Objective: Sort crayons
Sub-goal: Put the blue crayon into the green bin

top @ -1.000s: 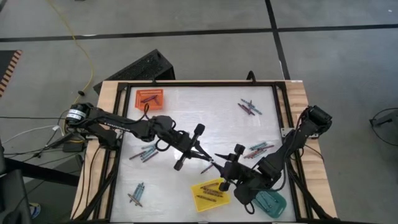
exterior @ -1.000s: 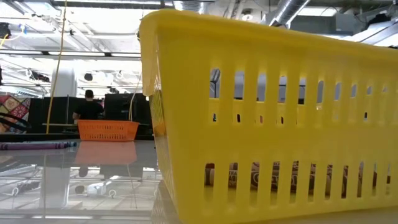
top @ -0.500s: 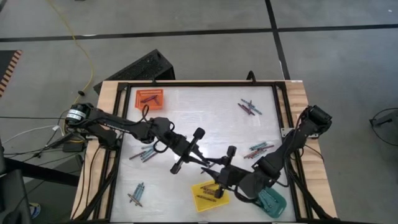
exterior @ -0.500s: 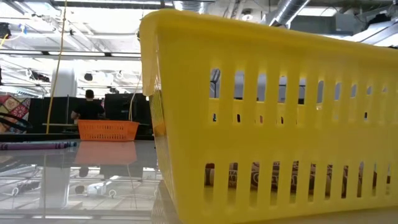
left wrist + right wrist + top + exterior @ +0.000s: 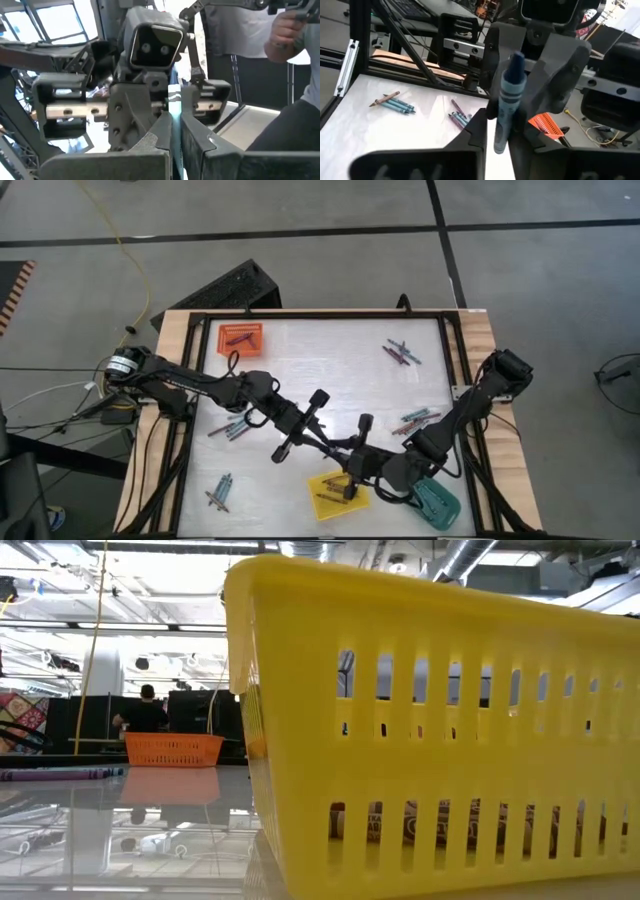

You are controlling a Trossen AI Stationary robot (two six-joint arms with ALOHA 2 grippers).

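My two grippers meet above the middle of the table, near the yellow tray (image 5: 335, 492). A teal-blue crayon (image 5: 509, 95) stands between them. My left gripper (image 5: 330, 444) is shut on it, and the crayon (image 5: 174, 102) shows between its own fingers. My right gripper (image 5: 349, 458) faces it, fingers closed around the same crayon. Other crayons lie flat in small clusters on the tabletop (image 5: 402, 353) (image 5: 415, 420) (image 5: 230, 427) (image 5: 220, 492). My left gripper pinches the crayon's shaft (image 5: 174, 117) between its two fingers, coming in about level from the table's left. The fingers lie across the crayon, which is clear of the table. My right gripper has the crayon's lower part (image 5: 501, 131) between its two fingers, level, from the table's right, fingers across it. The tip (image 5: 517, 58) sticks out past them.
An orange tray (image 5: 240, 337) with crayons sits at the far left and a teal tray (image 5: 437, 503) at the near right. The yellow tray (image 5: 430, 740) fills most of the low view. A black frame (image 5: 320, 313) rims the table.
My right gripper has moved toward the table's left, up to my left gripper, and has rolled about its own line. Its fingers have drawn together around the crayon that my left gripper holds. My left gripper has stayed almost still.
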